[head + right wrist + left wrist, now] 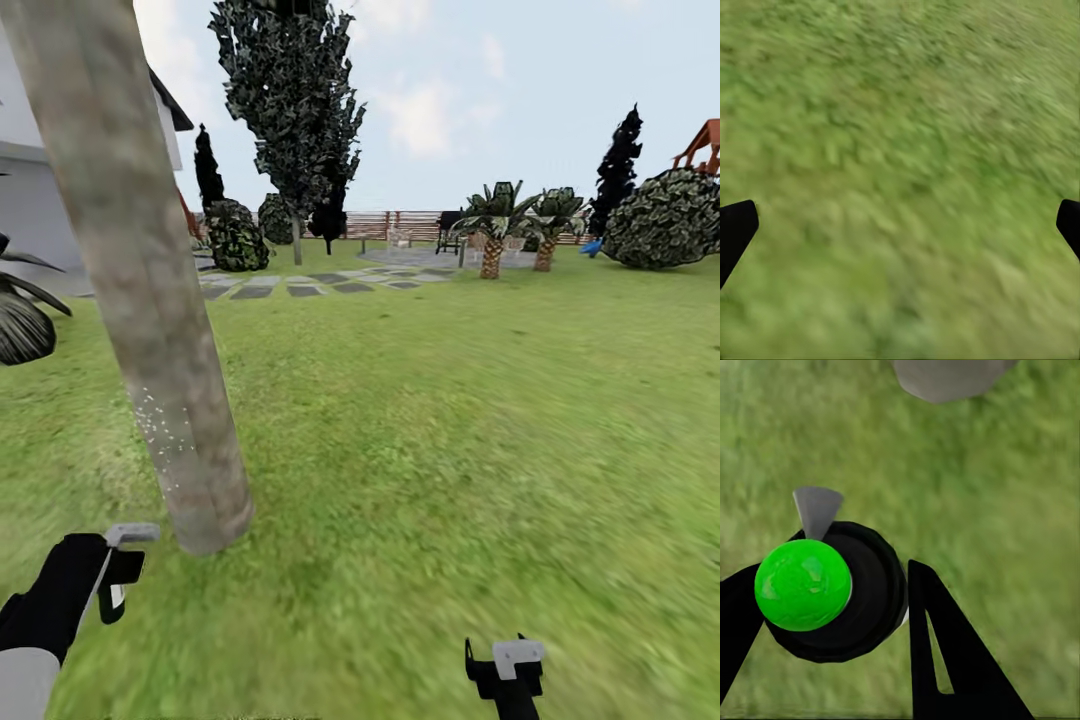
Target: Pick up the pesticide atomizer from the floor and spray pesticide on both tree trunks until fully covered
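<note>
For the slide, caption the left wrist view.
Left tool grips the atomizer, green cap up, over grass.

One grey tree trunk (150,300), two short palms (492,235), three dark cypress-like trees (290,100), one atomizer (825,589).

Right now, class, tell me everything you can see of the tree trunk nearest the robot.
The trunk is a thick, straight, branchless column of mottled grey-brown bark. It leans in the head view and looks narrower where it meets the grass. A patch of tiny white specks dots its lower part. The left tool is close to its base, with the atomizer between the fingers.
</note>
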Robot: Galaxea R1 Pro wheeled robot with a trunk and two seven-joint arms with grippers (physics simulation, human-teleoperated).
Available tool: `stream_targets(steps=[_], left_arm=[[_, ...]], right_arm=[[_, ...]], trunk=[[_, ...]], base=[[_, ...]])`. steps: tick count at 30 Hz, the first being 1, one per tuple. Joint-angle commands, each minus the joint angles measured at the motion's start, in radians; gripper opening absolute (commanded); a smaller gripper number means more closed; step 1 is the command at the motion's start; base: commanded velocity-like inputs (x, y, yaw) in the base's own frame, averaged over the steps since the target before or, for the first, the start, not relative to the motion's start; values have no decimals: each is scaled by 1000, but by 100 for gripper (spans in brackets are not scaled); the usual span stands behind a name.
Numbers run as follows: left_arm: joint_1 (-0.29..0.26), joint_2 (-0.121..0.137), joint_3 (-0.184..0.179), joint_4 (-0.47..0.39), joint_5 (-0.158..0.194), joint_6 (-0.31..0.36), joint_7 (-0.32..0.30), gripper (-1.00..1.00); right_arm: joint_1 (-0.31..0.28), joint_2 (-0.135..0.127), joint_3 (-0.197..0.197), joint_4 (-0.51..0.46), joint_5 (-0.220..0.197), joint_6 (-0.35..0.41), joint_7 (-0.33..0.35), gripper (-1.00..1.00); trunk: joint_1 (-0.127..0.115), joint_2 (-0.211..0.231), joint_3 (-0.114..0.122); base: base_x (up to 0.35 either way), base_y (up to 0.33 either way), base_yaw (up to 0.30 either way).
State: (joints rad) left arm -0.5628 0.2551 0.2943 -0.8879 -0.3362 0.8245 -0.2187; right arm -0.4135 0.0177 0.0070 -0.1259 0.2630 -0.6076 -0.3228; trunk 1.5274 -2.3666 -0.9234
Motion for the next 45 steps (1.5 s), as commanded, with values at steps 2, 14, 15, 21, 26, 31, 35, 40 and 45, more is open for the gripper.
stream_targets(steps=[2,14,15,21,26,31,35,40,45], left_arm=[[1,-1,32,12,-10,-2,-10,-100],[23,-92,98,42,-9,-147,129,-100],[23,-93,100,41,-8,-145,130,-100],[23,-95,101,37,-6,-143,128,-100],[23,-94,103,34,-6,-142,130,-100],[23,-94,103,32,-6,-142,130,-100],[23,-94,103,32,-6,-142,131,-100],[23,-96,102,31,-6,-142,133,-100],[23,-96,100,30,-6,-142,133,-100]], right_arm=[[-1,1,1,1,10,0,-10,100],[-1,-1,1,1,10,-1,-11,100],[-1,-1,1,2,10,-1,-11,100],[-1,0,1,0,10,0,-12,100],[-1,1,1,1,10,0,-13,100],[-1,1,1,1,10,0,-12,100],[-1,1,1,0,10,0,-12,100],[-1,1,1,1,10,0,-12,100],[-1,1,1,1,10,0,-12,100]], trunk=[[0,0,-1],[0,0,-1],[0,0,-1],[0,0,-1],[0,0,-1],[0,0,-1],[0,0,-1],[0,0,-1],[0,0,-1]], base=[[0,0,155],[195,-142,13],[236,-170,0],[106,-234,14],[11,-272,220],[146,-246,274],[229,-193,105],[183,-210,7],[19,-268,0]])
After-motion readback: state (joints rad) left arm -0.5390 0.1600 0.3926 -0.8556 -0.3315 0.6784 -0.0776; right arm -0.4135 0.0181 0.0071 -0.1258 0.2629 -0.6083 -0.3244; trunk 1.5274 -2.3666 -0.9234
